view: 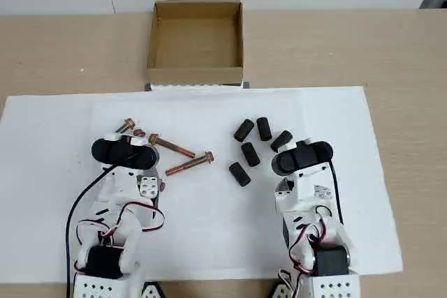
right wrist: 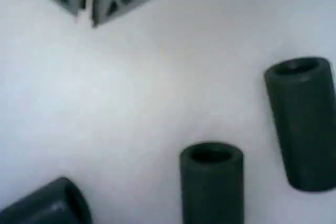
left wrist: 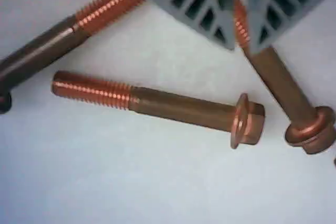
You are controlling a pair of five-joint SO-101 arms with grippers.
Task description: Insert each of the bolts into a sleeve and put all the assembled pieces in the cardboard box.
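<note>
Several copper bolts lie on the white paper in front of my left arm (view: 124,153). In the left wrist view, my left gripper (left wrist: 240,45) is shut just above the threads of one bolt (left wrist: 289,93); another bolt (left wrist: 173,108) lies flat beside it. Several black sleeves (view: 250,153) lie scattered ahead of my right arm (view: 302,158). My right gripper (right wrist: 88,18) is shut over bare paper, apart from the nearest sleeve (right wrist: 211,182) and another sleeve (right wrist: 302,124). The cardboard box (view: 195,75) stands open and holds nothing.
A white paper sheet (view: 209,228) covers the wooden table (view: 405,54) between the arms and the box. The box sits past the sheet's far edge, centred. Bare paper lies between the bolts and the sleeves.
</note>
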